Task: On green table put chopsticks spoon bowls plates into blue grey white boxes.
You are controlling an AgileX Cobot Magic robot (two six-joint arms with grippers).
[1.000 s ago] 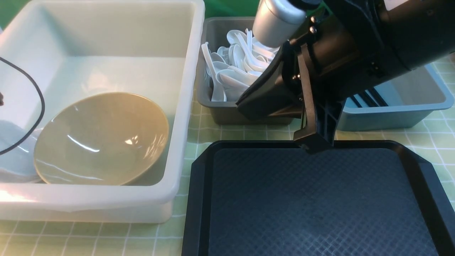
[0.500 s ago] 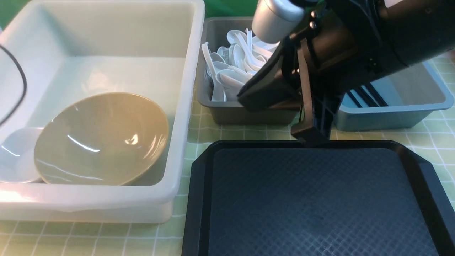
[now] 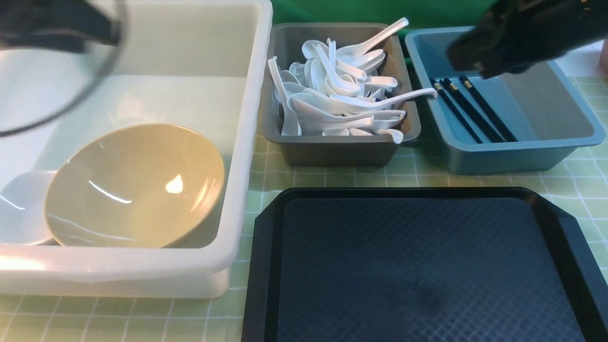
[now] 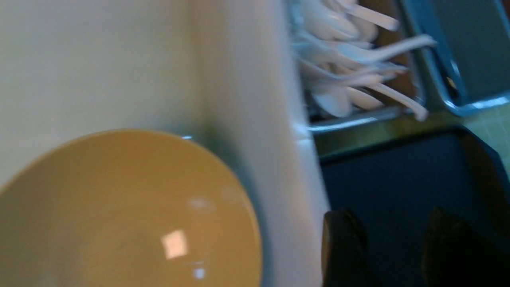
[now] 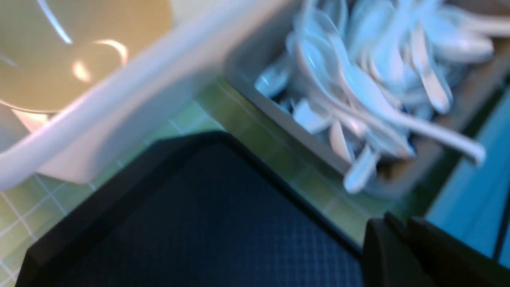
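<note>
Tray (image 3: 427, 266) bare; everything's binned. Your right gripper (image 5: 402, 235), fingers pressed together and empty, sits above the chopsticks (image 3: 470, 111), which point away from you. Left gripper (image 4: 392, 247) parted, empty.

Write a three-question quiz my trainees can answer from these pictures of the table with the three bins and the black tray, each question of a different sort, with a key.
1. True or false: the black tray has a dish lying on it.
2. Which bin holds the chopsticks? A) white tub B) grey box C) blue box
3. Fill in: the khaki bowl lies tilted in the ____ tub.

Key:
1. False; its surface is bare.
2. C, the blue box; the grey box is piled with white spoons.
3. White; a small white dish lies beside the bowl.
</note>
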